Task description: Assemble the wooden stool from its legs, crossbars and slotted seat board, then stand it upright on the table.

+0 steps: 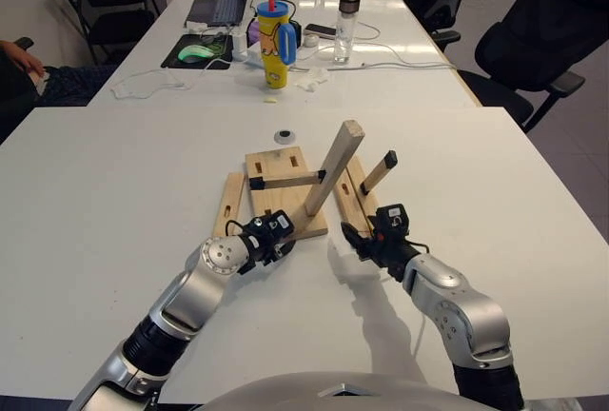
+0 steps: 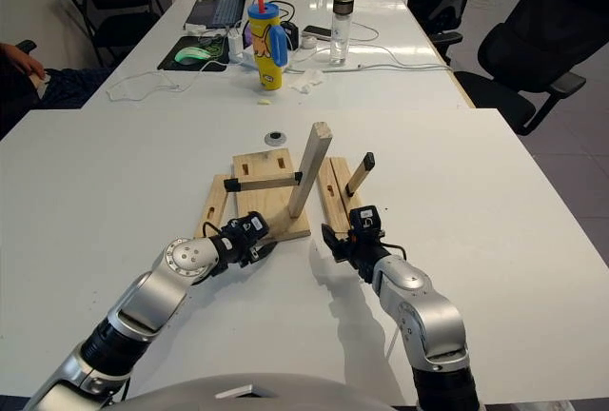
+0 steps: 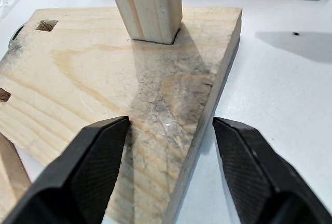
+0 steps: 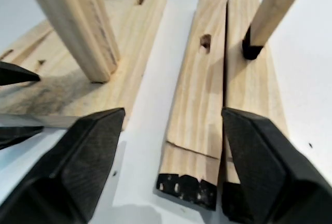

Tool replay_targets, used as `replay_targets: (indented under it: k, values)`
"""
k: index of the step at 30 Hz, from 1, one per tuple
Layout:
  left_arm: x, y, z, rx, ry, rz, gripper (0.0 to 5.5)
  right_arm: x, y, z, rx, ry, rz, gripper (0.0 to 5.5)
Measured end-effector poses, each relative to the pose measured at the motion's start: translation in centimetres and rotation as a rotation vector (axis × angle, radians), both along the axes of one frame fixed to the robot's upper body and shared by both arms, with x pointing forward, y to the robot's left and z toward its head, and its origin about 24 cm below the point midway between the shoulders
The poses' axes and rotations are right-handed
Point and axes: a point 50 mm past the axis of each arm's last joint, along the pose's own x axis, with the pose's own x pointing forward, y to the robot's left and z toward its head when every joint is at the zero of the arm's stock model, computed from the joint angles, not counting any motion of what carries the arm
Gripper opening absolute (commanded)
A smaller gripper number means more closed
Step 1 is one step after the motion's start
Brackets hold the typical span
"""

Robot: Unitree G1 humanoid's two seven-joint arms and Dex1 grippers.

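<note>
The slotted seat board (image 1: 276, 192) lies flat mid-table. A leg (image 1: 335, 168) stands tilted in its near right corner, and a crossbar (image 1: 285, 182) runs from that leg across the board. Two more legs (image 4: 228, 79) lie side by side to the board's right, the outer one with a crossbar (image 1: 379, 171) sticking up from it. Another leg (image 1: 228, 204) lies along the board's left edge. My left gripper (image 3: 171, 146) is open, its fingers (image 3: 98, 167) astride the board's near corner. My right gripper (image 4: 171, 146) is open just short of the near ends of the two flat legs.
A small round metal part (image 1: 284, 136) lies just beyond the board. On the far table stand a yellow cup (image 1: 273, 45), a water bottle (image 1: 347, 26) and a laptop (image 1: 217, 9). Office chairs (image 1: 533, 40) stand at the right.
</note>
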Motion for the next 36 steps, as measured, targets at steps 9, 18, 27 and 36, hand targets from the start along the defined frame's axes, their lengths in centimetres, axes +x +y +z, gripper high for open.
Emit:
replay_targets:
  k: [9, 18, 27, 36]
  values:
    - [0.0, -0.5, -0.2, 0.014, -0.001, 0.009, 2.99, 1.2, 1.2, -0.6, -0.062, 0.041, 0.016, 3.43]
    - [0.4, -1.6, -0.4, 0.025, 0.006, -0.009, 2.99, 2.4, 1.5, -1.6, -0.212, 0.124, -0.064, 3.43]
    - [0.8, -2.2, -0.4, 0.03, 0.003, -0.029, 2.99, 4.4, 2.2, -1.4, -0.224, 0.135, -0.106, 3.19]
    - [1.5, -1.8, -0.4, 0.019, -0.021, -0.049, 2.99, 5.2, 2.7, -1.8, -0.221, 0.122, -0.083, 2.05]
